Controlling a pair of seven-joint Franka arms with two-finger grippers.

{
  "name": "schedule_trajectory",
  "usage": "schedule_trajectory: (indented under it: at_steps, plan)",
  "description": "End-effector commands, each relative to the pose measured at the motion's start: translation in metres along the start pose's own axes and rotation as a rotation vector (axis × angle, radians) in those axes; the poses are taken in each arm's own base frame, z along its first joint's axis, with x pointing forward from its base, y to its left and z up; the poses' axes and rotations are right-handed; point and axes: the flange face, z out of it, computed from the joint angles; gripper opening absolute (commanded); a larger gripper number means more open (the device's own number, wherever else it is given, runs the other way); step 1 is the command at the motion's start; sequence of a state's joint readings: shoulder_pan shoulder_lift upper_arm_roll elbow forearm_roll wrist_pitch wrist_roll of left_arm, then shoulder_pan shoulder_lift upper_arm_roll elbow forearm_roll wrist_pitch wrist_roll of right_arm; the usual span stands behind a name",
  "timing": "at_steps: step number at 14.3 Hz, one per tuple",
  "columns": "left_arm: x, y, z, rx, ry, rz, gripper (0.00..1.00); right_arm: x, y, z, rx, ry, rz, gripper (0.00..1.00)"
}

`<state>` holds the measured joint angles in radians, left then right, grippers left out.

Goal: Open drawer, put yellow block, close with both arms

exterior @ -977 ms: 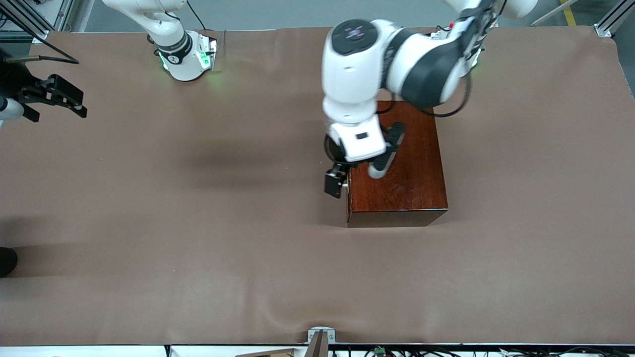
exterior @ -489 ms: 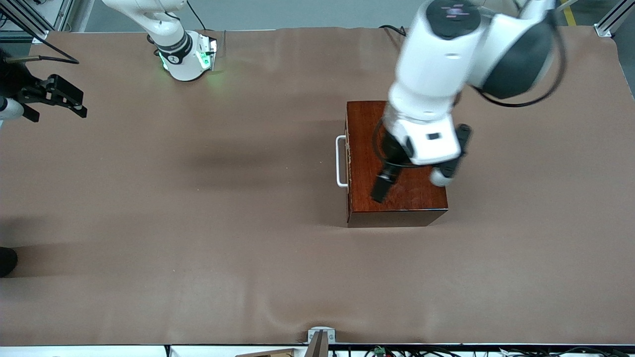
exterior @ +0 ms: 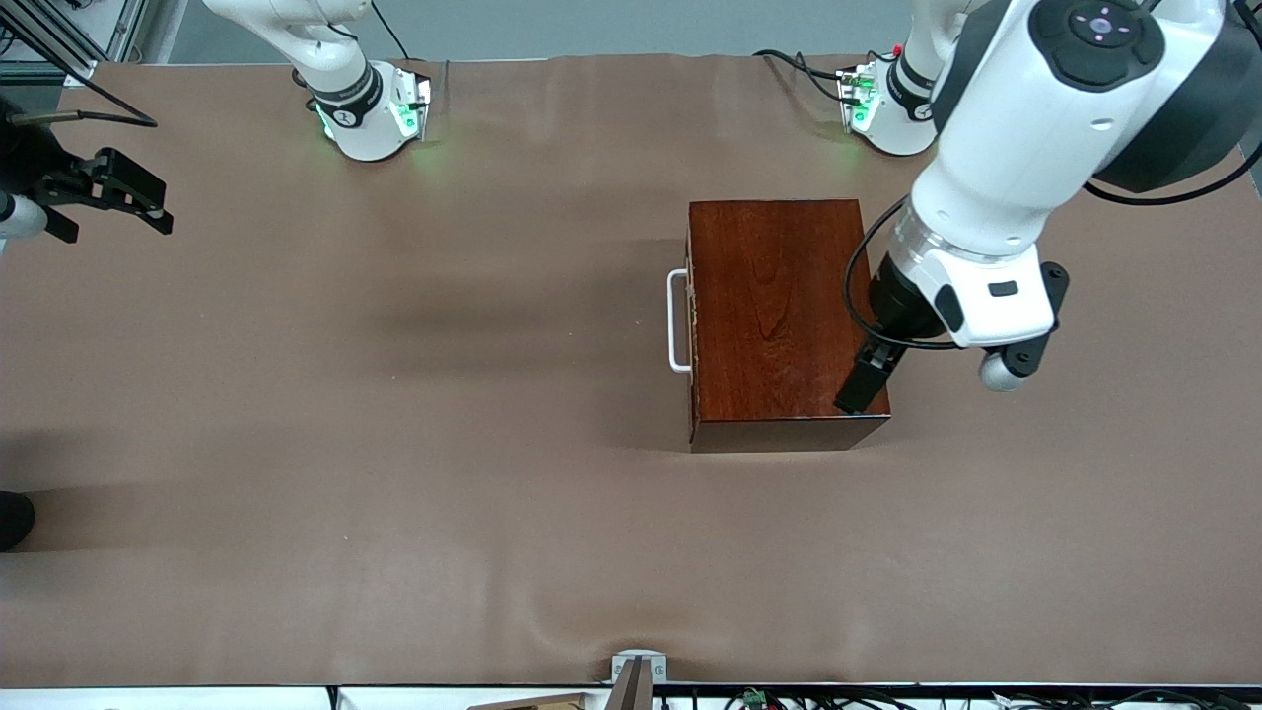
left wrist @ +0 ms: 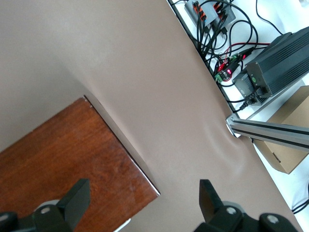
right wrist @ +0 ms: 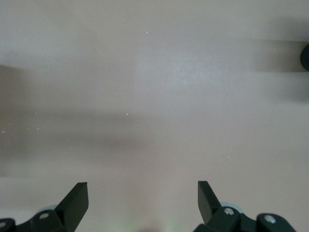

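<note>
The glossy mahogany box (exterior: 779, 316) stands on the brown table. Its drawer is shut, and the white loop handle (exterior: 677, 320) faces the right arm's end. The yellow block is out of view. My left gripper (exterior: 866, 383) is open and empty over the box's corner nearest the front camera, at the left arm's end. In the left wrist view the box's corner on the handle side lies between the spread fingers (left wrist: 75, 198). My right gripper (exterior: 123, 192) waits open and empty over bare table at the right arm's end; it also shows in the right wrist view (right wrist: 142, 198).
The brown cloth (exterior: 394, 444) covers the whole table. A metal bracket (exterior: 639, 671) sits at the table's edge nearest the front camera. Cables and a black power unit (left wrist: 270, 72) lie off the table edge. A dark object (exterior: 14, 519) sits at the right arm's end.
My left arm has swung from the drawer's handle across the box top toward the left arm's end, uncovering the handle. The drawer stays shut. The right arm has not moved.
</note>
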<state>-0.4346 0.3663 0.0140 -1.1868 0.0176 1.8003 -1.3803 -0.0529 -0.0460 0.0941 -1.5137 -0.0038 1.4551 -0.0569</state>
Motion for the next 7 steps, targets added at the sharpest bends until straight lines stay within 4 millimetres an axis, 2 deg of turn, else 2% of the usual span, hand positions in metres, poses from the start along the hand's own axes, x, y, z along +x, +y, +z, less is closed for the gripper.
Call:
schedule_trajectory:
  at_steps: [1, 3, 5, 7]
  plan:
    - [0.017, -0.011, -0.006, 0.006, -0.018, 0.018, 1.0, 0.002, 0.002, -0.004, 0.003, 0.005, -0.005, 1.0]
    - [0.026, -0.013, -0.004, 0.011, -0.016, 0.042, 1.0, 0.002, 0.002, -0.004, 0.003, 0.005, -0.003, 1.0]
    - [0.047, -0.019, -0.004, 0.017, -0.011, 0.066, 1.0, 0.002, 0.002, -0.004, 0.003, 0.004, -0.005, 1.0]
    - [0.058, -0.026, 0.0, 0.047, -0.017, 0.128, 1.0, 0.002, 0.002, -0.004, 0.003, 0.004, -0.005, 1.0]
